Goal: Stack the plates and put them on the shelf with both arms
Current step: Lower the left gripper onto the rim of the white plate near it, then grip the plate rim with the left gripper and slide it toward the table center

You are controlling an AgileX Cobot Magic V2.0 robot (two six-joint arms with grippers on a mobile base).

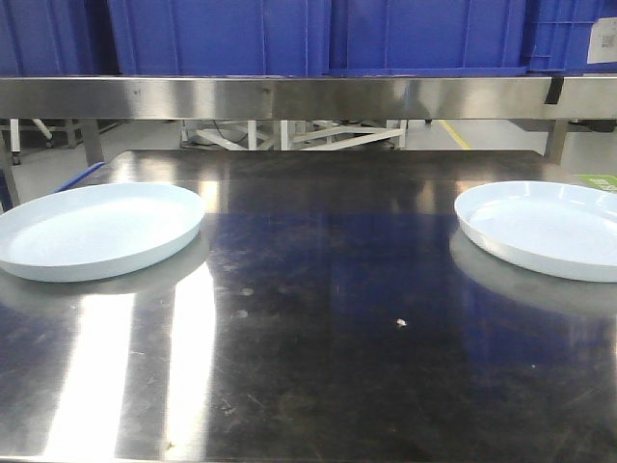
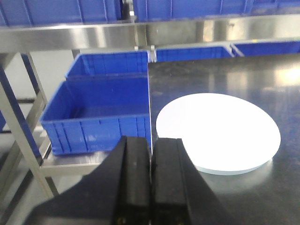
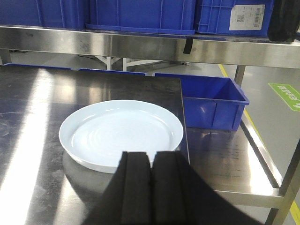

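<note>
Two pale bluish-white plates lie apart on the steel tabletop (image 1: 318, 289): the left plate (image 1: 96, 230) near the left edge and the right plate (image 1: 545, 228) near the right edge. The left wrist view shows the left plate (image 2: 218, 132) just ahead and to the right of my left gripper (image 2: 151, 140), which is shut on nothing. In the right wrist view the right plate (image 3: 121, 132) lies just ahead of my right gripper (image 3: 151, 154), also shut and empty. The shelf rail (image 1: 308, 96) runs across the back, with blue crates (image 1: 289, 34) on it. Neither gripper shows in the front view.
Blue crates (image 2: 101, 110) stand on a lower level left of the table's left edge (image 2: 149, 108). Another blue crate (image 3: 211, 101) sits on a lower steel level beyond the table's right edge (image 3: 183, 122). A small white speck (image 1: 401, 322) lies mid-table.
</note>
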